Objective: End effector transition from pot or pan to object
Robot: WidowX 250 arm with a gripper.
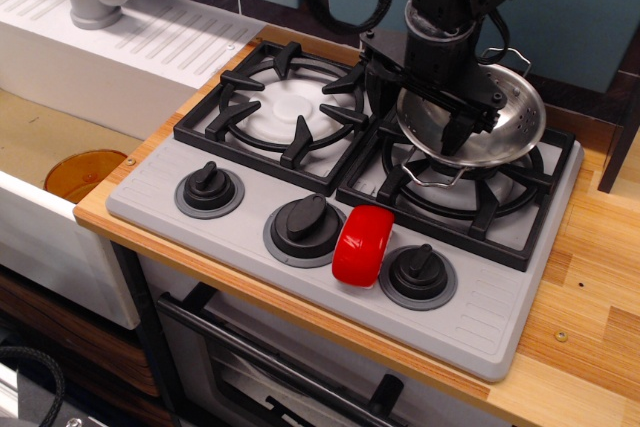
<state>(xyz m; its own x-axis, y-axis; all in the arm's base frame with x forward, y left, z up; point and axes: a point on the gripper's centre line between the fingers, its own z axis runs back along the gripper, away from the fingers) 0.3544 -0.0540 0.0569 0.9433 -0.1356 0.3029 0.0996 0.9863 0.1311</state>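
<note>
The jaws of the gripper (462,129) grip the tilted steel colander (505,117) rim (apparently); next, release and reach for the red wheel (362,245).

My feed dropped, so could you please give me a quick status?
Gripper over colander, jaws unclear. Red wheel untouched between two knobs. Path looks clear.

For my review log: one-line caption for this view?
Black gripper over tilted steel colander on right burner; red wheel between front knobs.
</note>
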